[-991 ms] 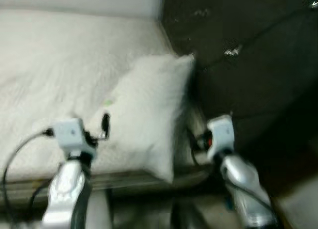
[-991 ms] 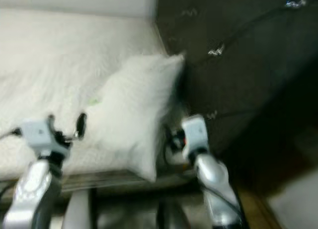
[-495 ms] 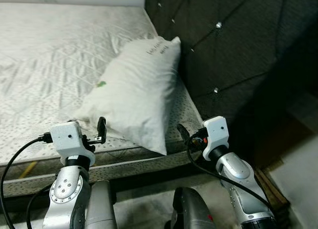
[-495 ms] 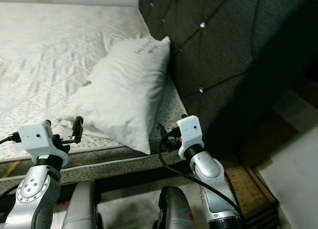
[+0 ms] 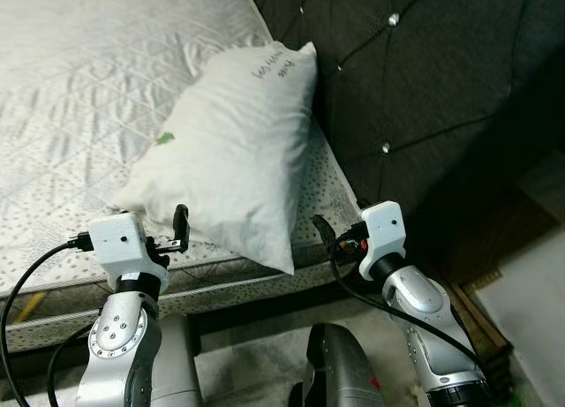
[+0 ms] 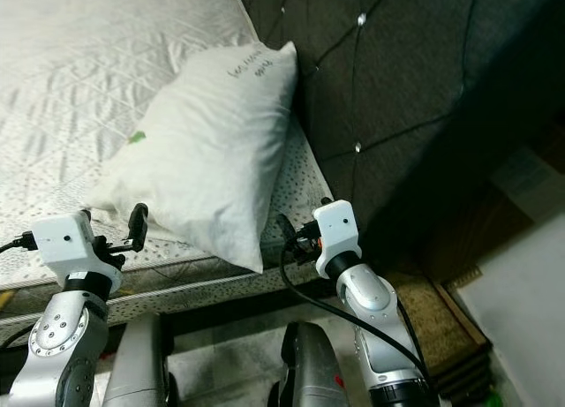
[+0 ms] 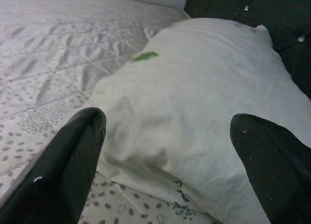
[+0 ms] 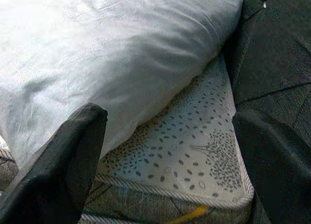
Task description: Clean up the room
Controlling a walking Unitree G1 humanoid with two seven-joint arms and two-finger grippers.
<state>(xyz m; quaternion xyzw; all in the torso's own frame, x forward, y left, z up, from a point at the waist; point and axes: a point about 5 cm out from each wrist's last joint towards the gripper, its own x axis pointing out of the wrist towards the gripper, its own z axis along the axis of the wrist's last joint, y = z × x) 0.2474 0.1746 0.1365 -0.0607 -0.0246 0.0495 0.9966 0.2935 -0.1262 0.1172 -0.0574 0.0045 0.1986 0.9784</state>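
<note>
White pillow (image 5: 237, 151) askew at mattress (image 5: 79, 98) corner. Left gripper (image 7: 170, 151) and right gripper (image 8: 170, 151) spread wide, empty. Risk: pillow probably slides off edge if nudged.

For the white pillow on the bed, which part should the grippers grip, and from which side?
Probably the pillow's two near corners, approached from the mattress's long side edge: they lie directly ahead of the open left gripper and right gripper, while its far end leans against the headboard.
</note>
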